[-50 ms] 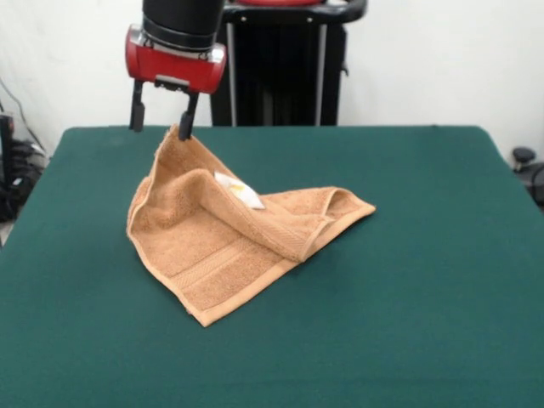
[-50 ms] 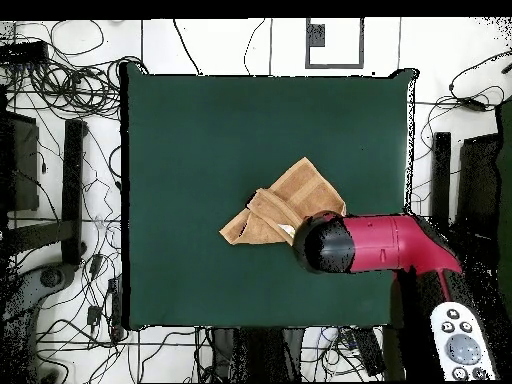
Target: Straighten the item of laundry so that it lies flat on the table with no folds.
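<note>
We are holding our fingers [image 1: 161,116] parted above the surface [image 1: 425,255], one tip touching the towel [image 1: 229,246] at its raised corner, nothing clamped. The towel is lying folded mid-surface, stretching from that peak toward the opposite corner, its tag [image 1: 240,192] showing. Overhead, our arm [image 2: 375,243] is hiding the peak

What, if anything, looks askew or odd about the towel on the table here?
The towel is not flat: one corner rises to a peak beside the gripper, whose fingers stand apart, and a thick fold crosses its middle past the white tag. It lies skewed to the table edges. No damage shows.
</note>
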